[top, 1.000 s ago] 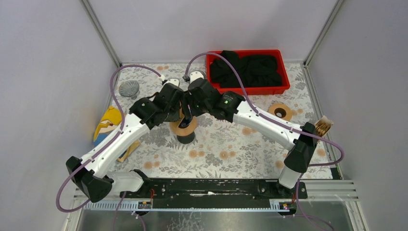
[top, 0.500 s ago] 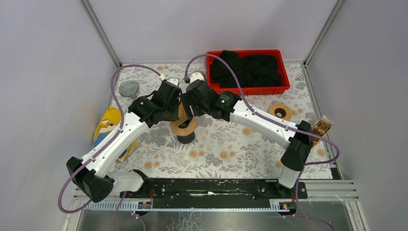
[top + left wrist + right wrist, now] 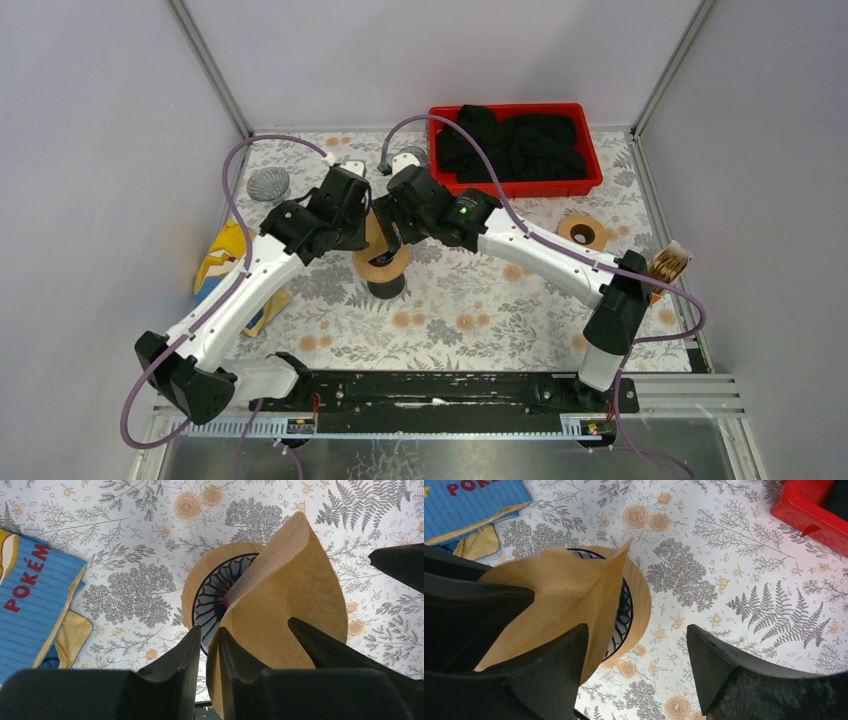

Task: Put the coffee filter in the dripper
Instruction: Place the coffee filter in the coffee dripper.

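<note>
Ok so the filter (image 3: pixel 295 595) is standing up over the dripper (image 3: pixel 207 605) with its lower end down in the mouth. It's not seated though: it's half folded and leans to one side, so the bare ribs show beside it.

The left tool (image 3: pixel 209 642) is only cracked open, with the filter's upper edge in the slot. To me it looks loose rather than pinched. The right tool (image 3: pixel 636 637) is wide open with nothing in it, and one finger sits just beside the paper, above the dripper.

What I'd worry about:
- The paper clings to a finger when the left tool backs off and gets dragged right out of the dripper.
- With nothing steadying it, the leaning filter flops over the rim onto the bench (image 3: pixel 749 580).
- It stays folded and wedges crooked instead of opening against the ribs.
- Both tools are crowded over the dripper, so a bump could shove or tip it, and from the top view it looks perched on a dark stand (image 3: pixel 385 290).
</note>
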`<state>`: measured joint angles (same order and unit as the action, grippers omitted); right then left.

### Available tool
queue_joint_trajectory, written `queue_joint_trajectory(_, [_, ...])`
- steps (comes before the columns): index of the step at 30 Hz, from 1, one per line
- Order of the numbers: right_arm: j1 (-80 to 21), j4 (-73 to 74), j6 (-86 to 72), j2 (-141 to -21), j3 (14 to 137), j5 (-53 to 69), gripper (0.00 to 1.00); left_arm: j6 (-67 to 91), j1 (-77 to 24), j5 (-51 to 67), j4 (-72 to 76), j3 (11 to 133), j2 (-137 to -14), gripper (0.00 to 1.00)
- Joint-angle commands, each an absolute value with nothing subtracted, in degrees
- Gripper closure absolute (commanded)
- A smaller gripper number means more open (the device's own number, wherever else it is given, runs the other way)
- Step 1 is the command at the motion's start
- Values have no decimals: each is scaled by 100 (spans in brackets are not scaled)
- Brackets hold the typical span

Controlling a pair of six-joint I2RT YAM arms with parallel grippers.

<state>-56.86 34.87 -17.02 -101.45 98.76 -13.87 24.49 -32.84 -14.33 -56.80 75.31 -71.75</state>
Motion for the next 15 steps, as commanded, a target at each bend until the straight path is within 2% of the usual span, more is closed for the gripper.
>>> queue_joint_trajectory(1, [-5629, 3378, -1613, -10154, 9874, -1247, 21, 2363, -3183, -1446, -5433, 7497, -7053, 70])
queue_joint_trajectory(4, [-5622, 3353, -1609, -10158, 9849, -1173, 20, 2340, -3145, -1433, -5371, 7513, -7067, 58])
queue_joint_trajectory(8, [-5618, 3337, -1600, -10169, 9849, -1121, 20, 2273, -3096, -1337, -5236, 7508, -7101, 51])
queue_joint_trajectory(15, [-5608, 3304, -1565, -10203, 9886, -1040, 20, 2139, -2954, -1116, -5035, 7417, -7272, 46])
